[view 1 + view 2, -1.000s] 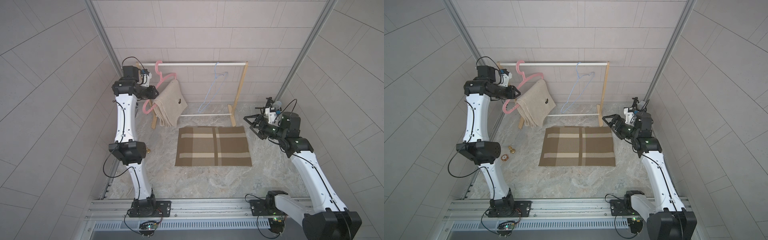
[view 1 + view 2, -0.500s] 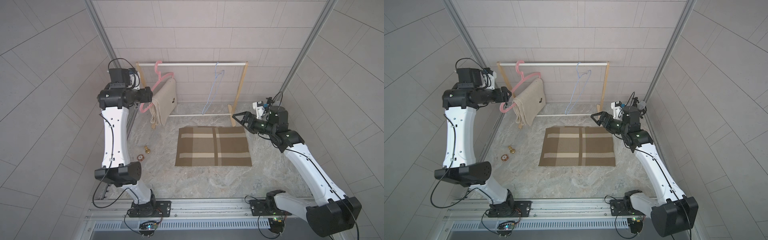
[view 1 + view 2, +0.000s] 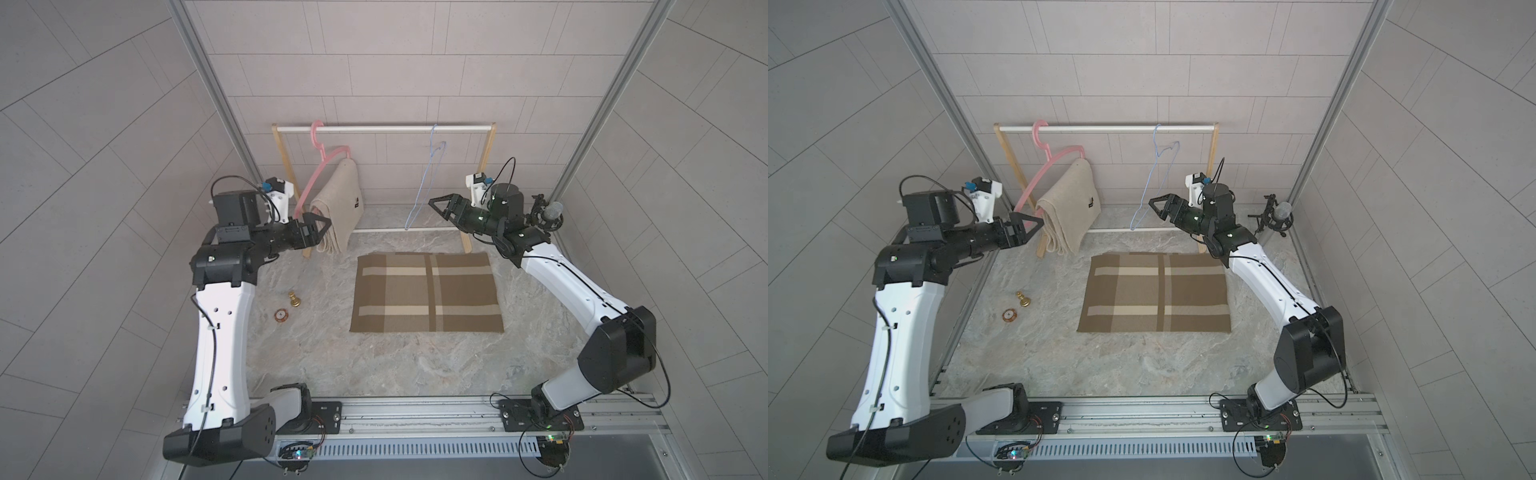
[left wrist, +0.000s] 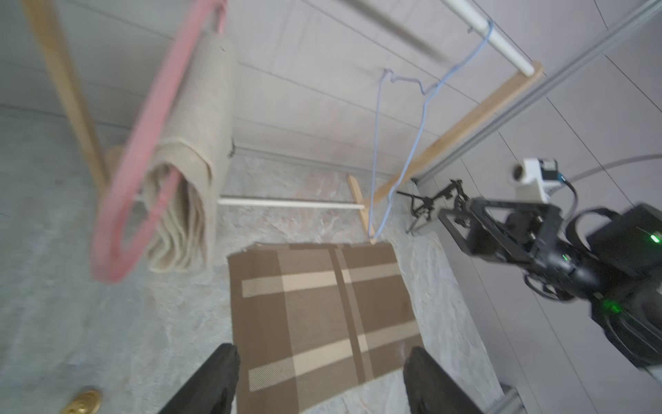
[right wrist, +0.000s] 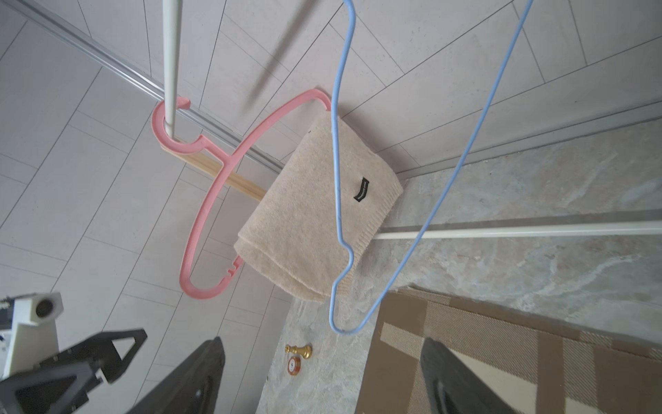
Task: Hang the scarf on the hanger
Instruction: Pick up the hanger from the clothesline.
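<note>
Black plastic fingers of the left gripper (image 3: 324, 225) are standing apart and holding nothing. It is hovering near the left end of the rack (image 3: 382, 128), just beside the cloth hanging there.

- The pink hanger (image 3: 309, 183) is hanging from the left part of the rack and carrying the beige scarf (image 3: 338, 208), folded over its bar. That one looks done.
- A small brass piece (image 3: 294, 300) and a round disc (image 3: 281, 316) are lying on the table (image 3: 374, 365), in front of the rack's left foot.
- The plaid scarf (image 3: 426, 297) is lying flat and folded on the table, in front of the middle of the rack and touched by neither arm.
- The blue hanger (image 5: 335, 168), thin wire, is hanging bare from the right part of the rack.
- The right gripper (image 3: 434, 204) is hovering close to that hanger's lower corner, fingers apart and empty.

Judgement: the plaid scarf looks to be going onto the blue hanger next, and the right arm seems to be reaching in to steady the wire.

- The wire is likely to swing at a touch, so the pinch belongs low on the corner, and light.
- The opening should be facing the front of the rack.
- The left arm should be pinching every layer along one short edge of the scarf.
- It should feed the scarf through and stop with both halves hanging even.
- It should be keeping clear of the pink hanger.
</note>
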Tool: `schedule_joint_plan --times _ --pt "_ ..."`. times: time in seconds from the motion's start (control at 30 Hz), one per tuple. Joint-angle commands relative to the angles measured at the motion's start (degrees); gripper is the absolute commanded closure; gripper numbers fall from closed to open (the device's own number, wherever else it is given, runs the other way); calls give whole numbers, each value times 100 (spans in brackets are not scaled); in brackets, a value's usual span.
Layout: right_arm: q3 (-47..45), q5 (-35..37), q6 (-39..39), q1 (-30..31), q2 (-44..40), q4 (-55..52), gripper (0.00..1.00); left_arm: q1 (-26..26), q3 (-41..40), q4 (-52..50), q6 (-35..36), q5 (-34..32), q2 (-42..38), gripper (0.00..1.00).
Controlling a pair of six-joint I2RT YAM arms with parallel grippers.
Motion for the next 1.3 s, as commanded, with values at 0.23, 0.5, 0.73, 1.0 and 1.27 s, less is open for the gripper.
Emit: schedule_joint_plan --times 0.23,0.5,0.73,1.0,1.27 --pt "1779 -517 255 113 1753 507 27 -619 -1089 594 -596 846 -259 25" --pt "2622 -835 341 150 2425 424 72 -732 -1105 589 -644 715 -253 27" --pt "2771 -798 -276 165 2300 114 100 -808 -1097 592 -648 720 -235 27" --pt "2537 -478 -1525 475 1755 -706 100 -833 -879 594 -781 652 -242 27" --pt "696 308 -1904 1058 729 -743 100 -1075 -225 592 -976 271 -72 27"
